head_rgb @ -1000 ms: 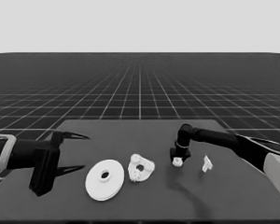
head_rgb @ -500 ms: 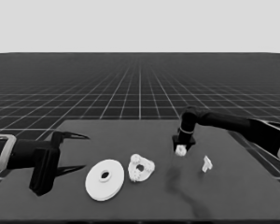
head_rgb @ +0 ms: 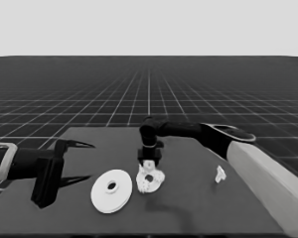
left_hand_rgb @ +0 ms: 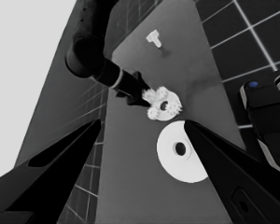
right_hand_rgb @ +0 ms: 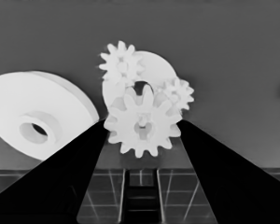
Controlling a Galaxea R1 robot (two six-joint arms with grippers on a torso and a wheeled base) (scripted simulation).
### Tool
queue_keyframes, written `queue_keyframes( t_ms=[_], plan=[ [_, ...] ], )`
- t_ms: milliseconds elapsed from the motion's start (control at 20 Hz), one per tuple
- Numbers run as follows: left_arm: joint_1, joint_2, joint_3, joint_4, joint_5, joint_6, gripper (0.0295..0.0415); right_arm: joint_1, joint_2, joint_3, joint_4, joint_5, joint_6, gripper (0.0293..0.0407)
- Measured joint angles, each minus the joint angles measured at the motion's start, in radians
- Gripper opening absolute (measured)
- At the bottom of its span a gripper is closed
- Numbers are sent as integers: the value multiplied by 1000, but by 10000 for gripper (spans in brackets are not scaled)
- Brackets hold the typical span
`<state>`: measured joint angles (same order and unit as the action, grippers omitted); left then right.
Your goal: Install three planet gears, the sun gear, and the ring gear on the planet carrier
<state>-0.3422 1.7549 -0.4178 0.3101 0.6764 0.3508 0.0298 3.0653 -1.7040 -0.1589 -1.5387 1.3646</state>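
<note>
Gear (right_hand_rgb: 142, 126), toothed and small, is pinched between the fingers of the right tool (head_rgb: 149, 161), just above the smaller round part (head_rgb: 150, 181) near the counter's (head_rgb: 198, 218) middle. Two gears (right_hand_rgb: 122, 66) are already seated there; the held one should be lowered squarely onto a free spot, teeth meshed. The larger round part (head_rgb: 111, 190) lies beside, toward the left end, where the left tool (head_rgb: 82, 163) waits spread. A thin white piece (head_rgb: 220, 173) lies toward the right edge.

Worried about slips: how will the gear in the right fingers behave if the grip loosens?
The gear sits between the right gripper fingers. Small and hard-looking, it likely stays stiff. Toothed and round, it may twist, drop, then roll near the smaller round part.
</note>
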Motion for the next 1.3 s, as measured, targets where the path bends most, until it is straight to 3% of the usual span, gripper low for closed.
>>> queue_keyframes(
  t_ms=[100, 250, 1300],
  plan=[
    [0, 0, 0, 0, 0, 0, 385, -80, 12, -42, -77, 22, -26, 312],
    [0, 0, 0, 0, 0, 0, 385, -115, 20, -69, -108, 35, -41, 312],
    [0, 0, 0, 0, 0, 0, 385, -135, 20, -76, -116, 38, 108, 312]
  ],
)
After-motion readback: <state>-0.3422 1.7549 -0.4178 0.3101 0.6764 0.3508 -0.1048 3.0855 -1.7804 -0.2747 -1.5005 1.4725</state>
